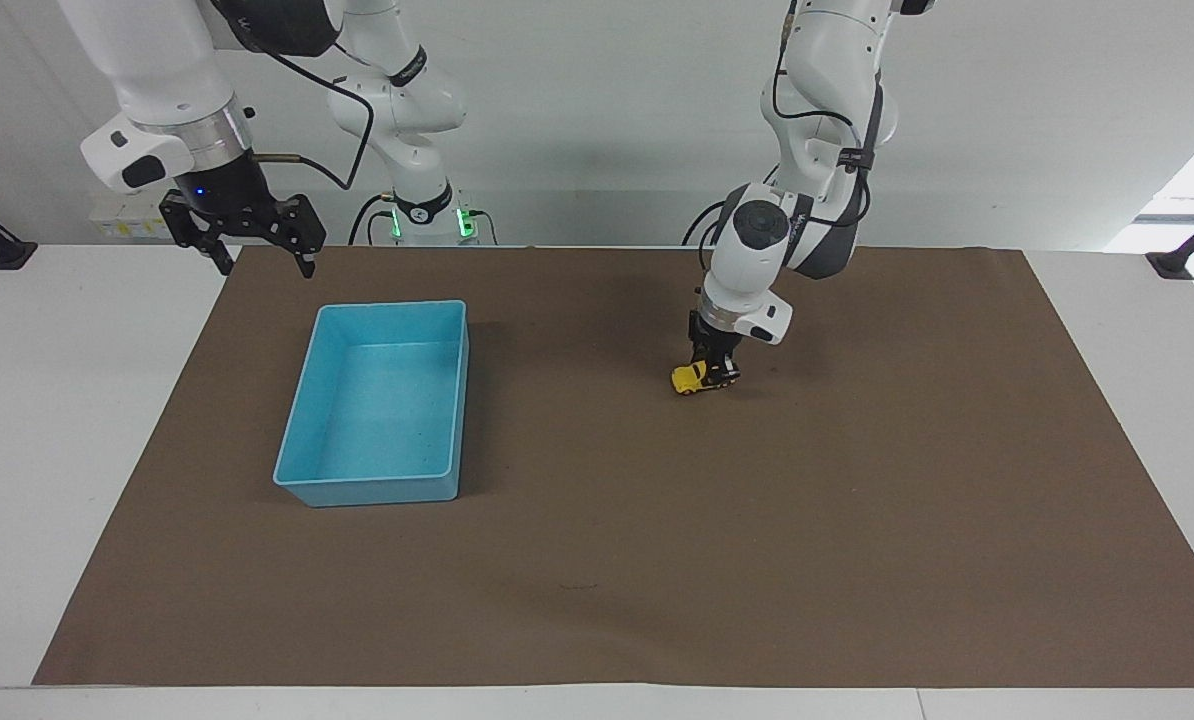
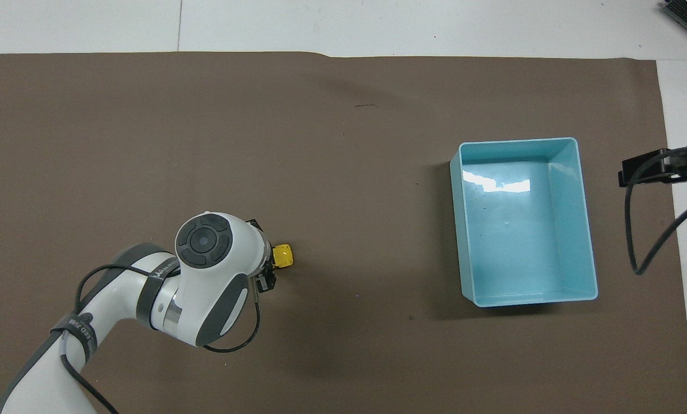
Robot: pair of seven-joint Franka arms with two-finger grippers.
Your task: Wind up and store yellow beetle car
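The yellow beetle car sits with its wheels on the brown mat, in the half toward the left arm's end. My left gripper is shut on the yellow beetle car from above, fingers down at mat level. In the overhead view the left wrist hides most of the car and the left gripper. The light blue bin stands empty toward the right arm's end; it also shows in the overhead view. My right gripper waits open, raised over the mat's side edge beside the bin.
The brown mat covers most of the white table. A dark cable hangs from the right arm beside the bin.
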